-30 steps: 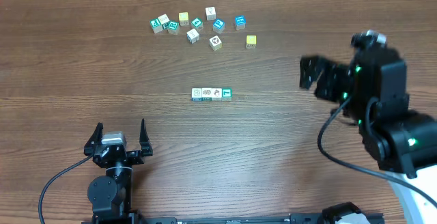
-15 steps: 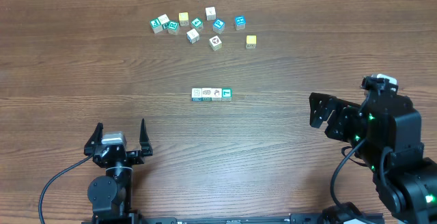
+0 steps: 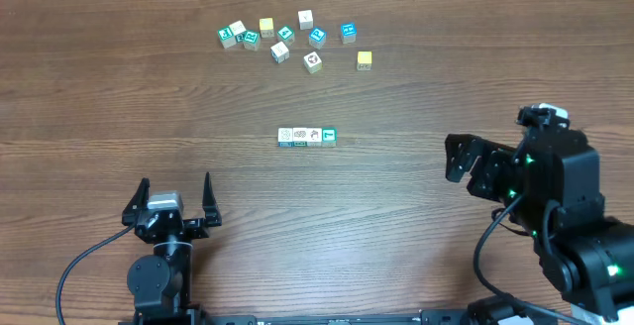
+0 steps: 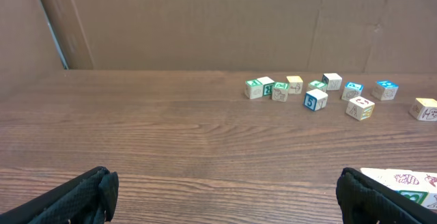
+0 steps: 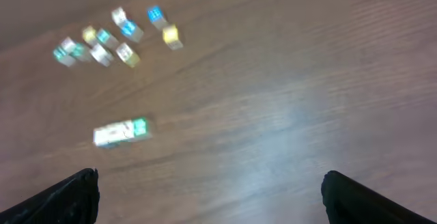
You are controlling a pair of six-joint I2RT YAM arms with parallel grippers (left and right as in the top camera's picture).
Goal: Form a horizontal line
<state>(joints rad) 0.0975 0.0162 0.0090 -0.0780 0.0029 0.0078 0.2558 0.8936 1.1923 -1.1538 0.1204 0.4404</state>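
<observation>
Overhead, I see the horizontal line near the middle of the table. Its long axis runs left to right, and the teal cube is at the right end. Both pincers stand released and empty: the left gripper by the near edge, the right gripper well off to the row's right. Loose cubes lie scattered beyond. My right wrist view is blurred, and the pale streak there is probably that row.

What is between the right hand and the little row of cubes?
Nothing. In the overhead view, only bare table lies between the right hand and the row.
</observation>
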